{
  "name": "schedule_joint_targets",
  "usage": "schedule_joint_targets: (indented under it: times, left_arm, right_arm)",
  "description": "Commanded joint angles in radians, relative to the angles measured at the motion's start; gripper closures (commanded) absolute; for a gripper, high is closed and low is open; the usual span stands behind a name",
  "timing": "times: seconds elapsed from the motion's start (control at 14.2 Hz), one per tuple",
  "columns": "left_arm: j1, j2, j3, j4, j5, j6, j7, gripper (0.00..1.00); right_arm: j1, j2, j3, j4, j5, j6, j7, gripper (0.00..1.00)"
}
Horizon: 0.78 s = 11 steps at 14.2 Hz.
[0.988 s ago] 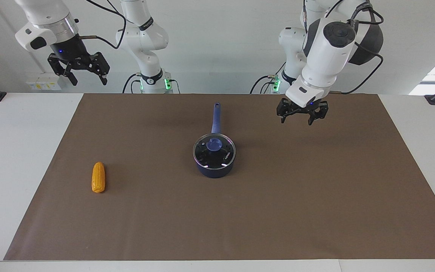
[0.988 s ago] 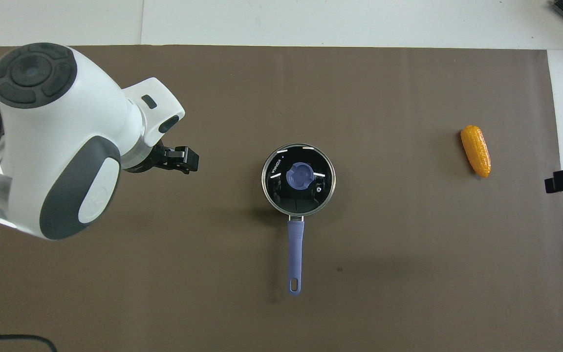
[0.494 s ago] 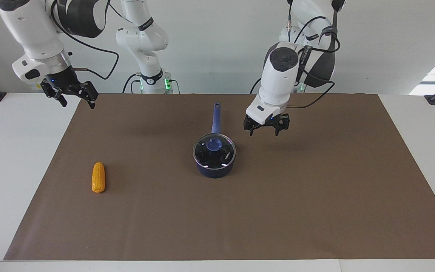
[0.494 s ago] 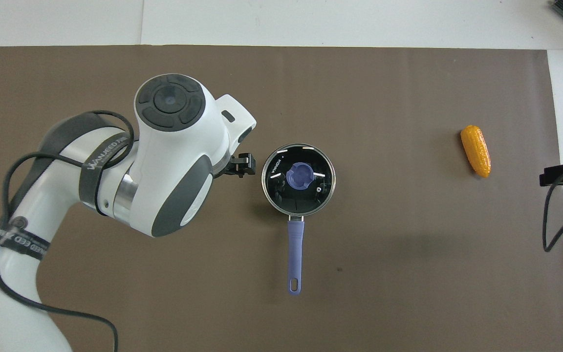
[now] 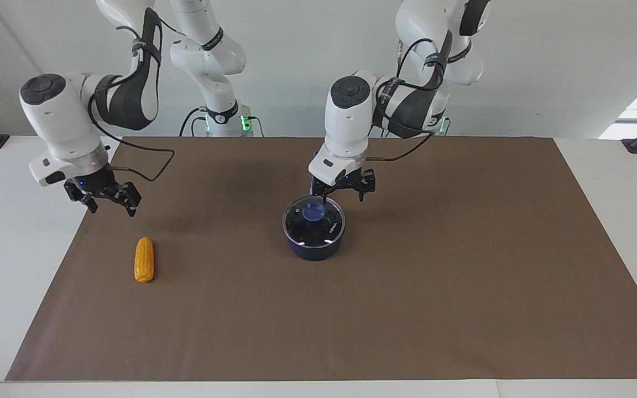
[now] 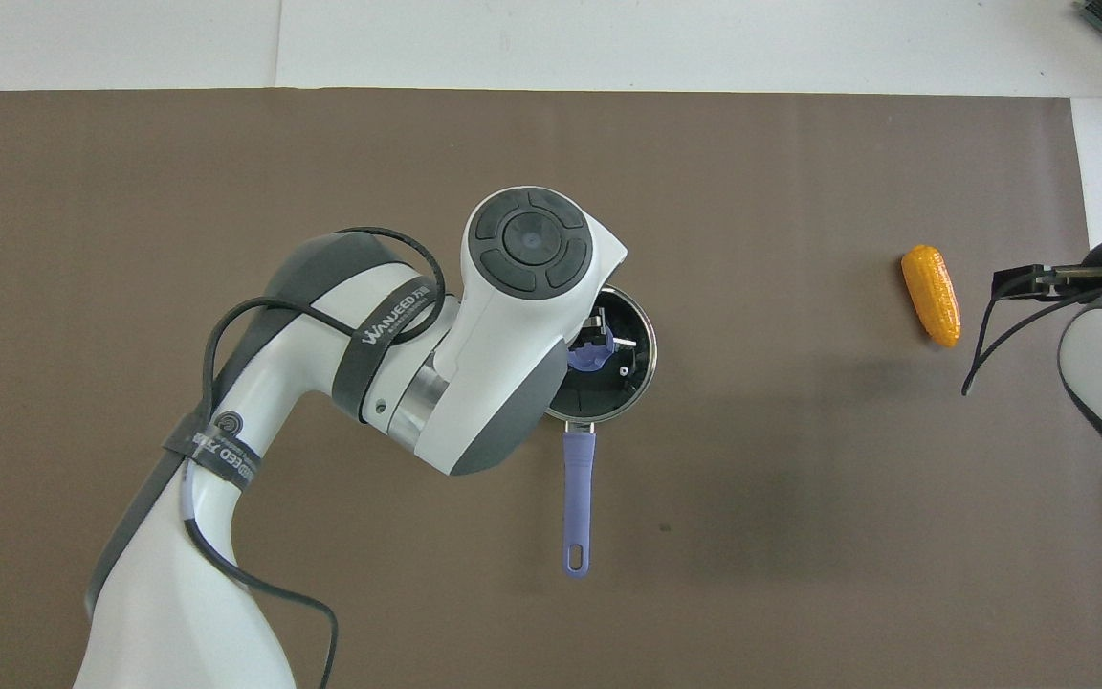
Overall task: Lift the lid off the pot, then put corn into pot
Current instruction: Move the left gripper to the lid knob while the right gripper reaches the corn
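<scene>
Left gripper [image 5: 342, 194]: we see open fingers over the lid [image 5: 313, 222] on the pot [image 5: 314, 247].
Right gripper [image 5: 107, 199]: open fingers, above the table near the corn [image 5: 144, 267].

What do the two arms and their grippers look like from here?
Both arms are glossy white with dark grey joint caps and black cable loops. The left arm wears a black strap printed WANJEED. The left gripper and right gripper are black, each with a small blue light on its mount.
</scene>
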Motion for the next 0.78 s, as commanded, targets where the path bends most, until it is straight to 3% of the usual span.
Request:
schedule_joint_targets:
  times: [0.0, 0.49, 0.71]
  left_arm:
    - [-0.015, 0.053, -0.012, 0.080, -0.001, -0.004, -0.063, 0.00]
    - [-0.049, 0.201, -0.019, 0.187, 0.011, 0.036, -0.160, 0.00]
    - [-0.049, 0.201, -0.016, 0.186, 0.017, 0.034, -0.159, 0.00]
  right_arm:
    - [-0.013, 0.070, 0.010, 0.025, 0.006, 0.078, -0.015, 0.00]
    - [-0.013, 0.219, 0.018, 0.040, 0.009, 0.210, -0.032, 0.00]
    - [-0.011, 0.250, 0.032, 0.060, 0.011, 0.260, -0.244, 0.00]
